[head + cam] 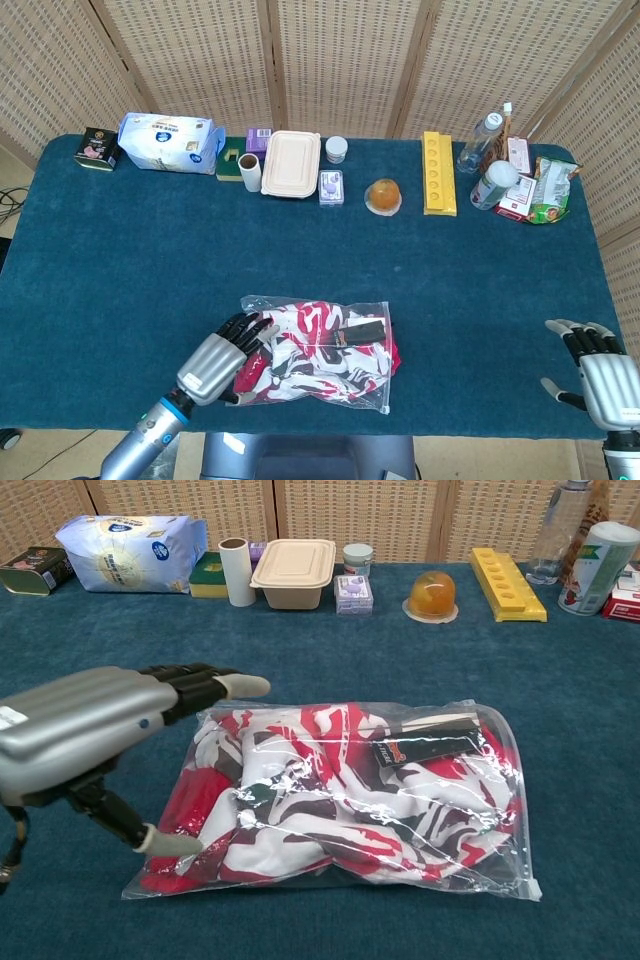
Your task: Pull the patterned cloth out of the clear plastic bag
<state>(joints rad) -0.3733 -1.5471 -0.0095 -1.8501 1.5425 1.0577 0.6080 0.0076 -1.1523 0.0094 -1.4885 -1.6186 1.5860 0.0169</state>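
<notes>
Clear plastic, the bag (340,800) lies flat near the front edge of our blue counter (130,250), the cloth (330,770) poking out at its right end. Our left hand (222,362) hovers at the bag's left end, fingers (215,683) spread apart, gripping nothing. Our right hand (598,372) rests open-fingered at the counter's right front corner, well apart from the bag.

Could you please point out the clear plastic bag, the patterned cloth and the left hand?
Clear plastic bag (505,875), chest view, empty corner.
Red-and-white patterned cloth (330,800), chest view, middle folds.
Left hand (222,358), head view, its back.
</notes>
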